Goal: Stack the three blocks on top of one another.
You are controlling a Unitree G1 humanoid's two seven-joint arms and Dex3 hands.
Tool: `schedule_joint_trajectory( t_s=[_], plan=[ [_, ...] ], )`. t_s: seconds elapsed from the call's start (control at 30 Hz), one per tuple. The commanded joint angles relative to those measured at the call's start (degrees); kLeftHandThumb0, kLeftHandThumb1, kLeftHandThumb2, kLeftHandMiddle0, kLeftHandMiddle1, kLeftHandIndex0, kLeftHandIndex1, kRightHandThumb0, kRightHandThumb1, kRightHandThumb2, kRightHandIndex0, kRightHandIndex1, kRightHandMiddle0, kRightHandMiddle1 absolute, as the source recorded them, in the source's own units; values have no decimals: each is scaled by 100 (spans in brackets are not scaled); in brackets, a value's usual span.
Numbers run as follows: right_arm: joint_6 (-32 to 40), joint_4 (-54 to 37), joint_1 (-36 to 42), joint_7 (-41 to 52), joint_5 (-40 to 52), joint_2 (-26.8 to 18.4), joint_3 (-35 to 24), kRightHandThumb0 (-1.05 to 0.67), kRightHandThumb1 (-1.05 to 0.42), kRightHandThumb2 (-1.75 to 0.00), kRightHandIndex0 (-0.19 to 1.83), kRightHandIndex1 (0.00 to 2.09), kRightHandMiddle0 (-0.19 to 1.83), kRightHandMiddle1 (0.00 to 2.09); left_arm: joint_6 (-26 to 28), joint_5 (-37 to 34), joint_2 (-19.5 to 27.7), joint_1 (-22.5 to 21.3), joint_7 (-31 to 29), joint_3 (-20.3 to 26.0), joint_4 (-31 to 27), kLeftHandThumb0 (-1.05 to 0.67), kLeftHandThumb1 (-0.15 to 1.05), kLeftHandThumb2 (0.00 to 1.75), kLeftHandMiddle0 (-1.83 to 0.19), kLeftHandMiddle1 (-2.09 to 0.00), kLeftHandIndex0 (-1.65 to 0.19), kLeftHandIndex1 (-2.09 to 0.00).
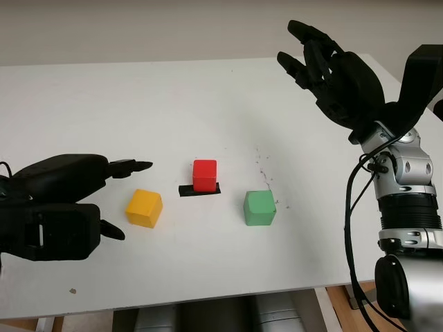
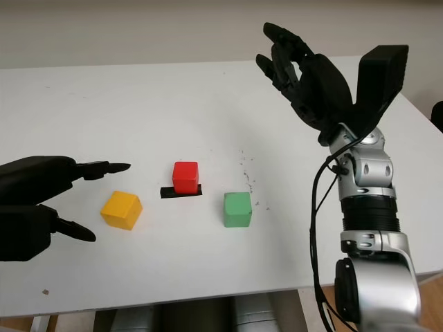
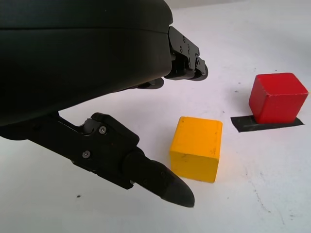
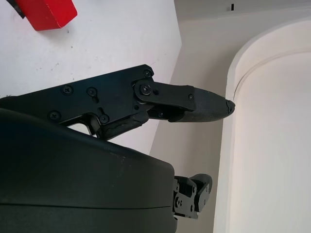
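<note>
Three small cubes stand apart in a row on the white desk (image 1: 208, 97), nearer to its front edge than its back. The yellow block (image 1: 144, 208) is leftmost, the red block (image 1: 204, 175) sits in the middle on a strip of black tape (image 1: 199, 189), and the green block (image 1: 259, 208) is rightmost. The left hand (image 1: 104, 197) is open, just beside the yellow block and holding nothing. The right hand (image 1: 325, 66) is raised, open, over the right edge.

A plain off-white wall (image 1: 138, 28) is being seen behind a white rectangular table (image 1: 138, 97). Even light is being cast across it. Grey rounded furniture (image 1: 208, 315) and wooden flooring (image 1: 339, 304) are being glimpsed beneath.
</note>
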Motion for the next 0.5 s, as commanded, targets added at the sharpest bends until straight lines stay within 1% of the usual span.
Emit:
schedule_joint_trajectory(
  t_s=[0.0, 0.1, 0.23, 0.37, 0.47],
  plan=[
    [-15, -108, -114, -12, 56, 35, -57, -71, -105, -49, 17, 13, -19, 66, -116, 128, -72, -101, 100, -130, 66, -47, 79, 5, -27, -7, -23, -11],
    [-28, -102, -88, 7, 81, 46, -82, -70, -105, -49, 17, 14, -19, 66, -311, 319, -176, -112, 301, -207, 179, -47, 78, 5, -32, -8, -28, -12],
    [-39, -131, -54, -41, 68, 67, -89, -69, -105, -50, 17, 14, -19, 67, -645, 632, -327, -20, 730, -224, 348, -48, 78, 5, -42, -12, -36, -16],
    [-46, -117, -46, -32, 75, 66, -96, -70, -105, -49, 17, 15, -19, 68, -874, 652, -473, 52, 954, -199, 526, -48, 80, 6, -46, -13, -39, -18],
    [-21, -138, -37, -57, 83, 73, -106, -69, -105, -49, 17, 15, -19, 68, -975, 651, -532, 67, 1008, -199, 632, -51, 82, 6, -47, -13, -40, -18]
  ],
)
